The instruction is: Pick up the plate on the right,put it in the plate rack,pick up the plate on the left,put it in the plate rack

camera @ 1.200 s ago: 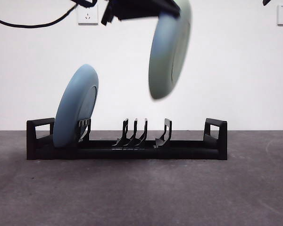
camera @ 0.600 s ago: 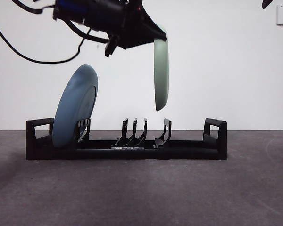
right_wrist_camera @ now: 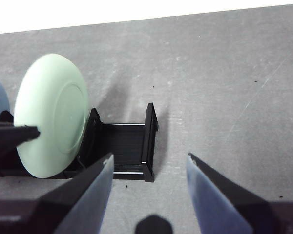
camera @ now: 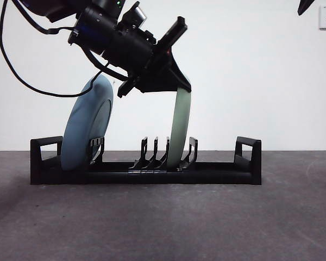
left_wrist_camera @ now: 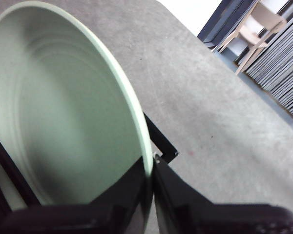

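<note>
My left gripper [camera: 179,88] is shut on the top rim of a pale green plate [camera: 179,128]. The plate stands nearly upright, its lower edge down between two dividers near the middle of the black plate rack [camera: 217,174]. The left wrist view shows the jaws [left_wrist_camera: 150,165] pinching that green plate's [left_wrist_camera: 63,122] rim. A blue plate [camera: 87,125] leans in the rack's left end slot. The right gripper [right_wrist_camera: 150,157] hangs open and empty high above the rack's right end [right_wrist_camera: 149,141], and there the green plate [right_wrist_camera: 51,114] also shows.
The rack lies across a dark grey table [camera: 163,223] before a white wall. The left arm's body and cables [camera: 98,32] hang over the rack's left half. The right gripper shows only as a black tip [camera: 304,5] at the top right corner.
The left gripper has come down and leftward with the green plate, from well above the rack to its lower edge between the dividers. The blue plate and the rack stayed put.
</note>
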